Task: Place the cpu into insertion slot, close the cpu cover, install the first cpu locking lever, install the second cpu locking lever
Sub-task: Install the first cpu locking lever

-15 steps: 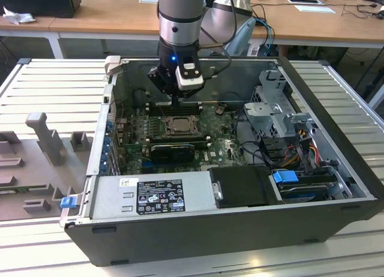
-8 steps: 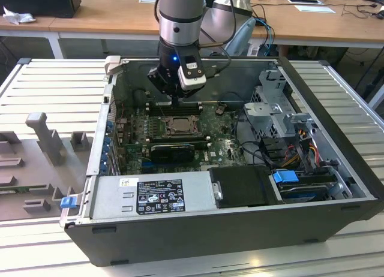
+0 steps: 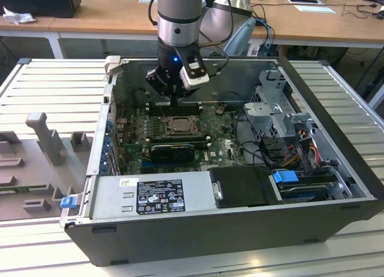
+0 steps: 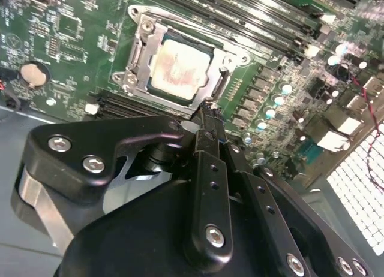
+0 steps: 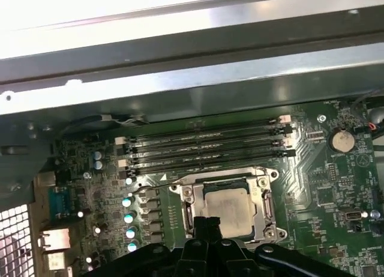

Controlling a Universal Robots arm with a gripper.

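Hovering right at the socket edge, fingers (image 4: 207, 112) pinched together, nothing held. Cpu (image 4: 179, 68) already seated in the insertion slot (image 5: 262, 200), cpu cover (image 4: 139, 46) down around it. Thin stiff metal, probably fiddly; best pushed at the edges, never the pins.

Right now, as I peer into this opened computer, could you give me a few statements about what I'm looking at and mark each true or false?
1. The cpu lies in the insertion slot. True.
2. The cpu cover stands raised upright. False: it lies flat, framing the chip.
3. The tool carries the chip. False: its tip sits at the socket's edge, holding nothing visible.
4. Long black memory slots run beside the socket. True.
5. The green board lies on a wooden desk. False: it sits inside the computer case.
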